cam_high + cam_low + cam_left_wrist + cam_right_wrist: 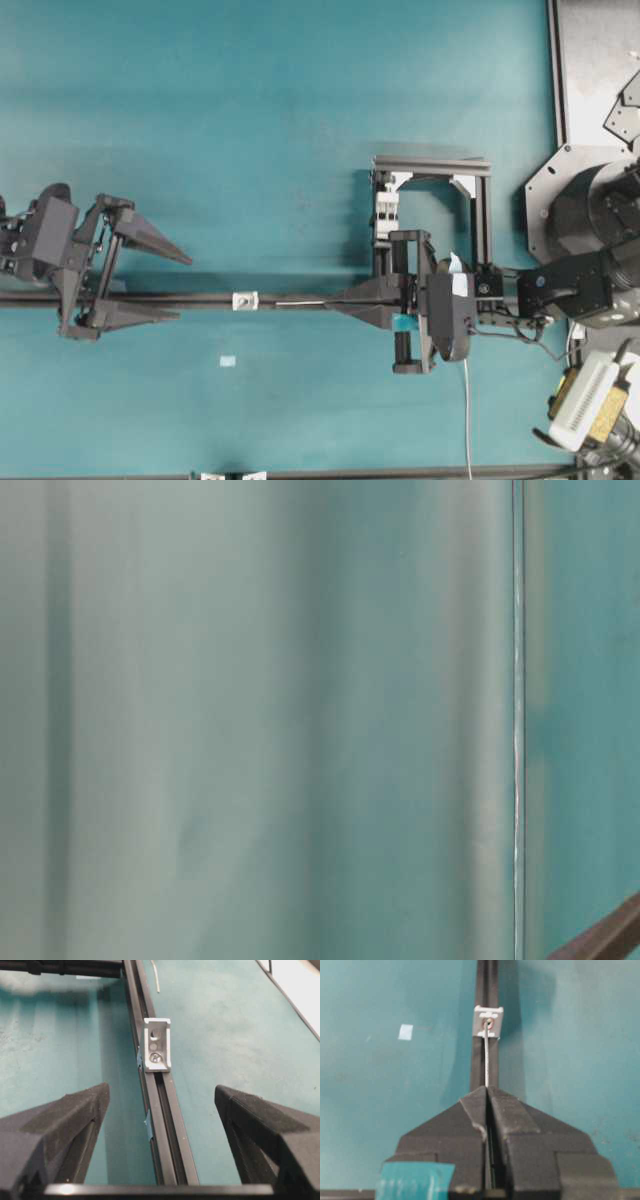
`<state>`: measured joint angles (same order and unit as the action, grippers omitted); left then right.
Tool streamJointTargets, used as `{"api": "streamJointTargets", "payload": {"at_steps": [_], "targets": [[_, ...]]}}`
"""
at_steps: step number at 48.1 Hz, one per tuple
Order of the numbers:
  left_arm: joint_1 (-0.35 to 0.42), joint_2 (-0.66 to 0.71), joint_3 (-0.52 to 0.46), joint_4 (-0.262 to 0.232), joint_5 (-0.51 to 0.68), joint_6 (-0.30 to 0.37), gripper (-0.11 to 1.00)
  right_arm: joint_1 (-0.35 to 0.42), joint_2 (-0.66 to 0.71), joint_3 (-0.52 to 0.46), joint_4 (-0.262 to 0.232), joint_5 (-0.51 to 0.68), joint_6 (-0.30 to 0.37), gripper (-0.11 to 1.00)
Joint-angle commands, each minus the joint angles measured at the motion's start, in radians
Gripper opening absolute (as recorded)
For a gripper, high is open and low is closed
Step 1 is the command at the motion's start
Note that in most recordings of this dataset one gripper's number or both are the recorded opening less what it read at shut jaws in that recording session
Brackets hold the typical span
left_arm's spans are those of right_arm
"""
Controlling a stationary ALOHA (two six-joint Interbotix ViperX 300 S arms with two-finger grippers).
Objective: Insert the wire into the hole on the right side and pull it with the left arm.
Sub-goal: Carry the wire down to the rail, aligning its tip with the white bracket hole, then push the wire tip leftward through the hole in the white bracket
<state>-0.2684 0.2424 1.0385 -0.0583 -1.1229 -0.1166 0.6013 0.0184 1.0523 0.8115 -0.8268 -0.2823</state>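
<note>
The thin grey wire (486, 1057) runs straight from my right gripper (486, 1089), which is shut on it, toward the hole (489, 1023) in the small silver block (488, 1014). Its tip sits a little short of the hole's mouth. From overhead the wire (295, 302) lies along the black rail (200, 300) between the right gripper (335, 300) and the block (245, 300). My left gripper (183, 290) stands open just left of the block, one finger on each side of the rail. In the left wrist view the block (164, 1050) is ahead of the open left gripper (161, 1091).
A black frame (480, 200) with a white clamp block (385, 210) stands behind the right gripper. A small pale patch (228, 361) lies on the teal table in front of the rail. The right arm's base (590, 220) and a grey plate (590, 60) fill the right edge.
</note>
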Motion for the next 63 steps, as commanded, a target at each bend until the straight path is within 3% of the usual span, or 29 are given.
{"api": "streamJointTargets", "payload": {"at_steps": [1,21,37,63], "targets": [[-0.012,-0.003,-0.011,-0.005,-0.020,0.002,0.82,0.017,0.008,-0.017,0.005,-0.034,0.002,0.04],[-0.020,0.044,-0.043,-0.005,-0.035,0.002,0.82,0.018,0.072,-0.026,0.006,-0.081,0.012,0.04],[-0.018,0.080,-0.075,-0.003,-0.037,0.000,0.82,0.025,0.121,-0.020,0.006,-0.146,0.066,0.04],[0.000,0.087,-0.084,-0.005,-0.035,0.000,0.82,0.034,0.155,-0.023,0.006,-0.201,0.075,0.04]]}}
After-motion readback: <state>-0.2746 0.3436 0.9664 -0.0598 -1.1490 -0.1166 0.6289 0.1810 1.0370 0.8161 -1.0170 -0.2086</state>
